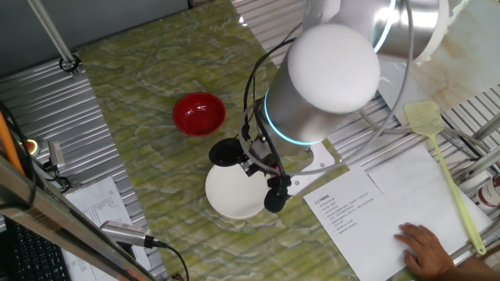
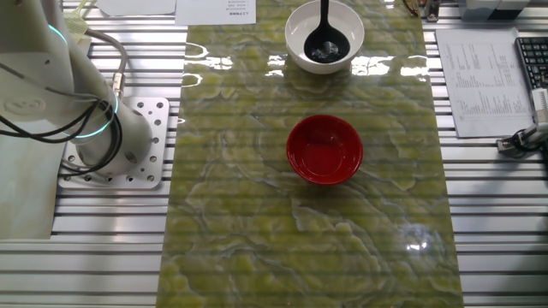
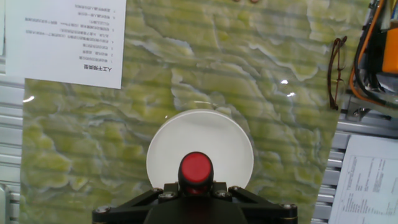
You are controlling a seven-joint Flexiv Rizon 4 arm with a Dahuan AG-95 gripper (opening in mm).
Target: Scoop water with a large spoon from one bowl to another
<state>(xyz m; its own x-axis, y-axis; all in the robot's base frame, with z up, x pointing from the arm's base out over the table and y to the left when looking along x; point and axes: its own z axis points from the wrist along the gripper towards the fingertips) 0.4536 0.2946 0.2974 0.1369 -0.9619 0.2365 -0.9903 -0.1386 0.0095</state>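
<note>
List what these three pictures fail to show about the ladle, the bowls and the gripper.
- Gripper: fingertips cut off by the bottom edge in the hand view; it is out of frame in one fixed view.
- Water level in white bowl: unclear.
- Red bowl: water unclear, glossy glare.

Pincer (image 3: 196, 186) apparently clamped; pointing down

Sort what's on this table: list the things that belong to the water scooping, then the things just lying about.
Job: black ladle, white bowl, red bowl, gripper holding the ladle's handle.
Lying about: yellow-green fly swatter, printed sheets, eyeglasses.
</note>
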